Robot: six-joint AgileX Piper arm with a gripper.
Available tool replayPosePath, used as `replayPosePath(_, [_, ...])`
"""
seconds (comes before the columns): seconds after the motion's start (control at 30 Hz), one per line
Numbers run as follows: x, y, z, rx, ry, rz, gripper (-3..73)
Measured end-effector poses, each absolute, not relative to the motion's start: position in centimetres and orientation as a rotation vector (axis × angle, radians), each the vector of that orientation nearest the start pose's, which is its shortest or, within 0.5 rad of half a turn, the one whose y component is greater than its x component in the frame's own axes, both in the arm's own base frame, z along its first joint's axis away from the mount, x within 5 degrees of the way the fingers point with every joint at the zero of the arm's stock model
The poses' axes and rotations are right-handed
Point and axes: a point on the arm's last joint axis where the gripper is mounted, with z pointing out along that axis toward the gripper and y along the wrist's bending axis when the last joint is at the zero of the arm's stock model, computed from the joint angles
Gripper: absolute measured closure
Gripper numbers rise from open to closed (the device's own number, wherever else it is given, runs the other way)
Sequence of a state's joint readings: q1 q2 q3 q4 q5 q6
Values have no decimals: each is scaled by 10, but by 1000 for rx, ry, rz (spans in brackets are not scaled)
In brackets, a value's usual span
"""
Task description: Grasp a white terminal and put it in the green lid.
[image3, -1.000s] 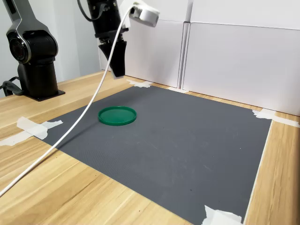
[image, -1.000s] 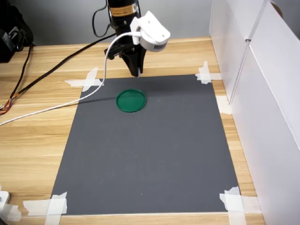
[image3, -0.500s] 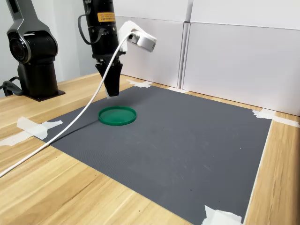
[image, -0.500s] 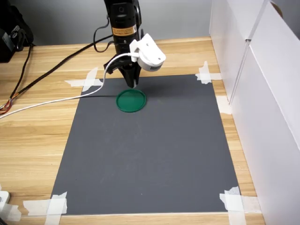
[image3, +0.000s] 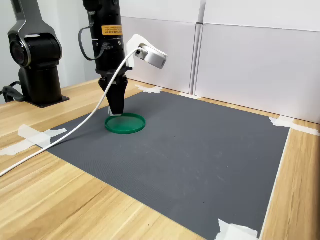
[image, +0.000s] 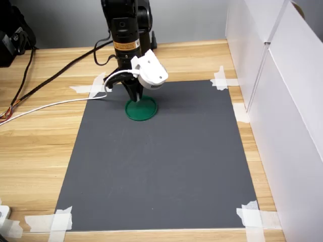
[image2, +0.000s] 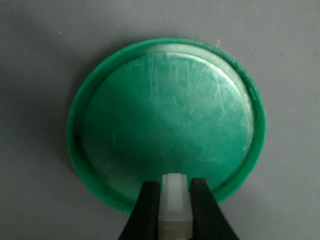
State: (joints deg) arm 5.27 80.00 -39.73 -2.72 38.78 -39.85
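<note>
The green lid (image: 142,110) (image3: 126,124) (image2: 165,120) lies flat on the dark grey mat near its far edge in the first exterior view. My gripper (image: 136,98) (image3: 115,113) (image2: 175,205) points straight down over the lid's rim, just above it. In the wrist view its two black fingers (image2: 147,210) are shut on the white terminal (image2: 175,202), a tiny white block held over the inner edge of the lid. In both exterior views the terminal is just a small white bit at the fingertips.
The grey mat (image: 166,161) is taped to a wooden table at its corners. White panels (image: 282,101) wall the first exterior view's right side. A white cable (image: 55,105) trails from the wrist camera across the table. A second black arm base (image3: 37,65) stands at the second exterior view's left.
The arm has come down and toward the lid, from well above the mat's far edge to just over the lid's rim. The fingers stay closed.
</note>
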Motion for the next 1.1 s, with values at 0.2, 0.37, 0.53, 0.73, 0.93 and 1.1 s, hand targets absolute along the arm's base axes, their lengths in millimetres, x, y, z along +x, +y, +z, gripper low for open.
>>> replayPosePath(0.2, [233, 19, 190, -1179, 2640, -168, 591])
replayPosePath(0.37, [234, 19, 189, -1205, 2630, -171, 491])
replayPosePath(0.53, [237, 19, 190, -1196, 2596, -184, 286])
replayPosePath(0.73, [237, 19, 196, -1145, 2563, -185, 170])
replayPosePath(0.93, [232, 20, 221, -1059, 2448, -210, 181])
replayPosePath(1.1, [222, 19, 253, -970, 2279, -262, 298])
